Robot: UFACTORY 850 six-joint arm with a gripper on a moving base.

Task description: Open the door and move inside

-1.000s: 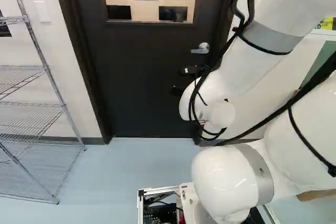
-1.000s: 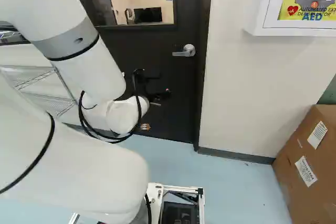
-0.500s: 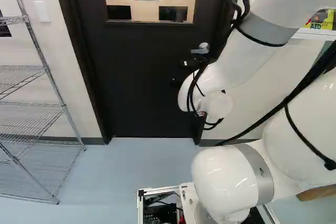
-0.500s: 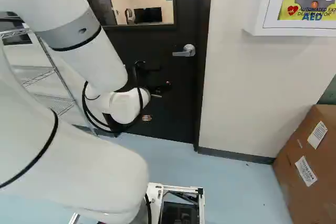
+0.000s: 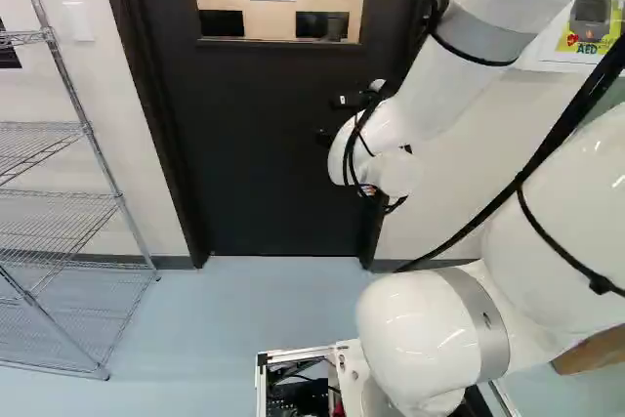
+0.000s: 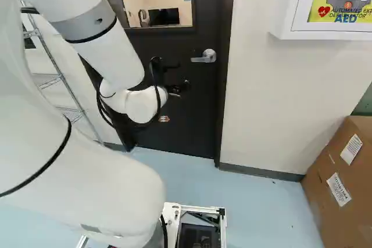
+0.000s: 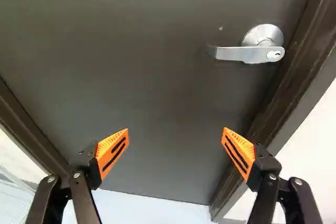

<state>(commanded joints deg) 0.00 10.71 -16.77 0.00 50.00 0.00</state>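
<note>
The arm (image 5: 420,334) is glossy white, with grey bands (image 5: 483,38) and looping black cables (image 5: 574,112).

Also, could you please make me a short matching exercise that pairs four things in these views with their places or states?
1. Cardboard box
2. Lever handle
3. Gripper
4. Wire shelving

A. Mounted on the dark door
B. At the left of the left base view
C. At the right of the right base view
D. Open, its fingers spread apart

Right pairs: 1-C, 2-A, 3-D, 4-B
</note>
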